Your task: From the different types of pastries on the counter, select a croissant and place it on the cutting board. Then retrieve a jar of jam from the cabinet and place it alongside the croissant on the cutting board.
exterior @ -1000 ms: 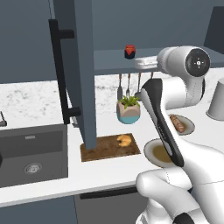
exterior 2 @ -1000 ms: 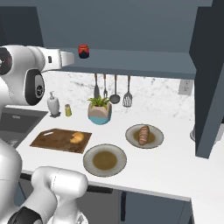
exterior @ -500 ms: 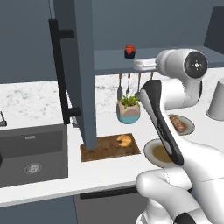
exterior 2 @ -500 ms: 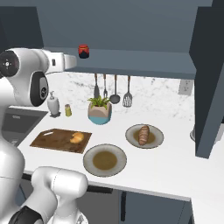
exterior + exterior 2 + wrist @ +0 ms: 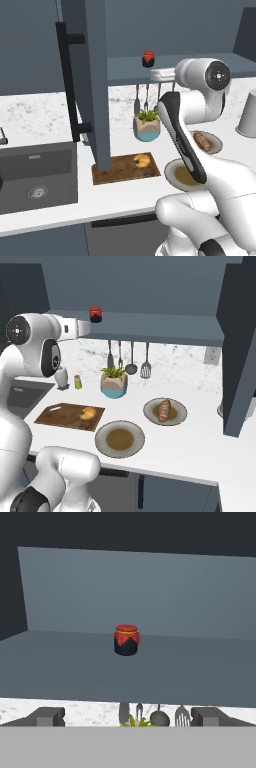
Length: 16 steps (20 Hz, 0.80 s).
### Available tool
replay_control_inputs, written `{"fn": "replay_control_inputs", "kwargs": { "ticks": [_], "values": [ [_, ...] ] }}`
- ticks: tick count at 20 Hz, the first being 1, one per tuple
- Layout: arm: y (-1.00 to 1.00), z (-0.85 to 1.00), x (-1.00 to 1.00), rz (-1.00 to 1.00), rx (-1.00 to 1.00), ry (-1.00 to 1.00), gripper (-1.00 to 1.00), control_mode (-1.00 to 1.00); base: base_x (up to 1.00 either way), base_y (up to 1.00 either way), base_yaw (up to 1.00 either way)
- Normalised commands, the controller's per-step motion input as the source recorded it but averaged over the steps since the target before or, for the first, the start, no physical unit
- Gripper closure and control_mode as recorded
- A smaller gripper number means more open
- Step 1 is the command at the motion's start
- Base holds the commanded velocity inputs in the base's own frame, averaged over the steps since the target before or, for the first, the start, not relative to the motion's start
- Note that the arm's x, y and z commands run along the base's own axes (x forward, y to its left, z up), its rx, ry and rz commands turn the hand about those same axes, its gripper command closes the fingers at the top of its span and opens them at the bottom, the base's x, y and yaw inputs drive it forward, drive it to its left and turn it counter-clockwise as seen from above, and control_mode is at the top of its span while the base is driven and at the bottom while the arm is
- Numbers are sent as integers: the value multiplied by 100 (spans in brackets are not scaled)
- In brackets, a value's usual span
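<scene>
Advancing a little toward the cabinet (image 5: 95,75) shelf since the earlier frame, the gripper (image 5: 127,717) is spread wide and empty. Straight ahead, mid-shelf, stands the jar of jam (image 5: 126,640); the croissant (image 5: 142,160) already lies on the cutting board (image 5: 120,170).

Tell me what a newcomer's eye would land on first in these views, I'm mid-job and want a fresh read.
Probably the jar of jam, small and dark with a red top, standing alone on the cabinet shelf, dead ahead of the open gripper in the hand view. Next, the golden croissant lying on the dark cutting board on the counter, near the board's end by the two round plates.
</scene>
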Motion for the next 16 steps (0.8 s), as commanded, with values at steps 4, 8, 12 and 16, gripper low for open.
{"fn": "replay_control_inputs", "kwargs": {
  "ticks": [4, 8, 12, 16],
  "values": [
    [0, 0, 35, 0, 2, 0, -100, -100, 0, 0, 0],
    [0, 2, 40, 0, 2, 4, -100, -100, 0, 0, 0],
    [0, 11, 60, 0, 3, 19, -100, -100, 0, 0, 0],
    [0, 26, 55, 0, 2, 19, -100, -100, 0, 0, 0]
  ]
}}
